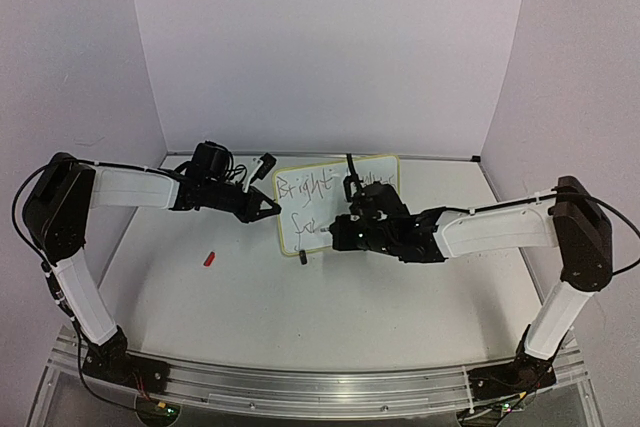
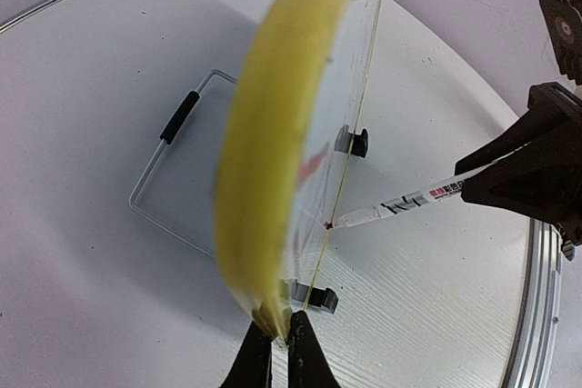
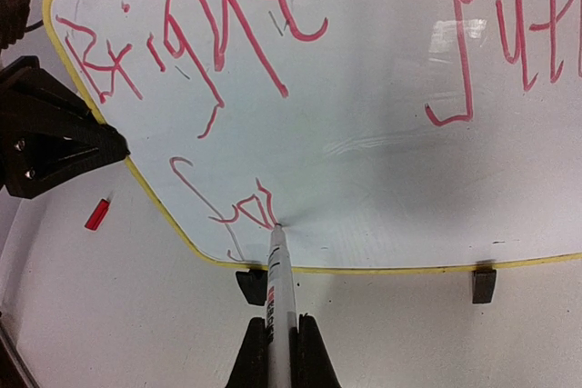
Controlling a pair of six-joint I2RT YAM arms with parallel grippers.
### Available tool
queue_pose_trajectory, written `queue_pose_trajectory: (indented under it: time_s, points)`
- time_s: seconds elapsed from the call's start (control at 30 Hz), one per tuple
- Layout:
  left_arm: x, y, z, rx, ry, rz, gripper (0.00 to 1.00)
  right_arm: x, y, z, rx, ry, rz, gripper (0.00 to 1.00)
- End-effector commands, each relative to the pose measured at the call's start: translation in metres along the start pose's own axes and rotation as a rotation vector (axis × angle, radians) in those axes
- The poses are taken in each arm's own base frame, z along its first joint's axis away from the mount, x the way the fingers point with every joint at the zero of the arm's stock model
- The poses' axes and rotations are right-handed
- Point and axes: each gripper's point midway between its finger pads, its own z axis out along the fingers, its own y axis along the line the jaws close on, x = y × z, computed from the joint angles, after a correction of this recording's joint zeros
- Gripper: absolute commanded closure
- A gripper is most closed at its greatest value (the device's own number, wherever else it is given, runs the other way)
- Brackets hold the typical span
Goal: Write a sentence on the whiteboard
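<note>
The whiteboard [image 1: 312, 211] stands upright on the table, white with a pale yellow rim. The sentence [image 3: 218, 34] is red scrawl: "Bright futu…" on the top line and "for" started below. My left gripper [image 1: 271, 209] is shut on the board's left edge; in the left wrist view its tips [image 2: 280, 338] pinch the yellow rim [image 2: 268, 134]. My right gripper [image 3: 280, 332] is shut on a white marker [image 3: 278, 288], whose tip touches the board [image 3: 382, 161] at the end of "for". The marker also shows in the left wrist view [image 2: 400, 203].
A red marker cap [image 1: 209, 258] lies on the table left of the board, also in the right wrist view [image 3: 96, 213]. Two black clip feet [image 3: 252, 284] [image 3: 484, 283] hold the board's bottom edge. A wire stand [image 2: 173, 170] props it behind. White walls enclose the table.
</note>
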Motion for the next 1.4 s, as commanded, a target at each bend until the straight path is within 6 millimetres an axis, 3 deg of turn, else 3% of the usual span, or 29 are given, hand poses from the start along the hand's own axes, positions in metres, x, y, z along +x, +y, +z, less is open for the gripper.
queue_pose_trajectory:
  time_s: [0.0,0.3,0.83,1.1,1.23,1.37]
  points:
    - [0.0,0.018,-0.002,-0.088,0.018,0.017,1.0,-0.02,0.005,-0.005,-0.017,-0.06,0.028,1.0]
    - [0.0,0.017,-0.002,-0.087,0.015,0.018,1.0,-0.037,0.006,-0.021,-0.025,-0.126,0.047,1.0]
    - [-0.001,0.017,-0.004,-0.089,0.014,0.019,1.0,-0.026,-0.009,-0.019,0.029,-0.115,0.068,1.0]
    - [-0.002,0.016,-0.005,-0.089,0.01,0.022,1.0,-0.028,-0.005,-0.019,0.013,-0.112,0.055,1.0]
    - [-0.001,0.016,-0.006,-0.091,0.013,0.02,1.0,-0.038,0.007,-0.033,-0.053,-0.136,0.051,1.0]
    - [-0.001,0.016,-0.006,-0.092,0.012,0.021,1.0,-0.043,0.0,-0.051,-0.039,-0.16,0.054,1.0]
